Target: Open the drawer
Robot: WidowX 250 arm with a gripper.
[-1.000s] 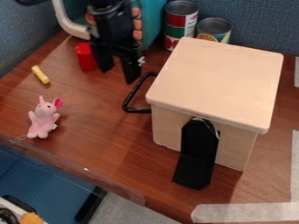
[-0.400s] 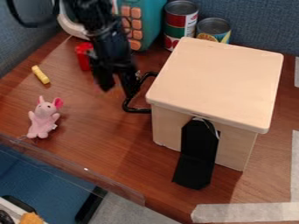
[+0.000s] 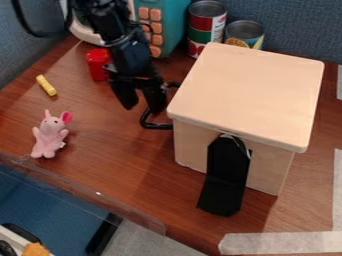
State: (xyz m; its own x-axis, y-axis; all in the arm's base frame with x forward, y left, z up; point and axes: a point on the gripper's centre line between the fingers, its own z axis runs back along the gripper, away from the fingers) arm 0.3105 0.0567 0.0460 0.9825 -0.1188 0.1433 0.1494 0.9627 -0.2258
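The drawer box (image 3: 247, 90) stands on the brown wooden worktop (image 3: 133, 165), a pale wood block with a rounded, slightly overhanging top. A black loop handle (image 3: 157, 126) juts from the side of the box toward the view's left; that side faces away, so whether the drawer is shut or partly out cannot be told. A black flap (image 3: 224, 180) runs down the box's near side and slants out onto the worktop.

The end effector (image 3: 140, 96) hangs just beside the box, on the handle side, its fingers spread moderately apart and pointing down, with worktop visible between them. The finger nearer the box overlaps the handle from this angle; whether they touch cannot be told. It has hold of nothing that can be seen.

Behind the box stand two cans, a taller one (image 3: 206, 25) and a shorter one (image 3: 244, 33). Beyond the box's handle side are a teal toy with orange buttons (image 3: 170, 22) and a red container (image 3: 97, 64). Well apart from the box, on that same side, lie a yellow stick (image 3: 46, 85) and a pink plush mouse (image 3: 49, 135). In front of the box, pale tape (image 3: 287, 242) crosses the worktop.
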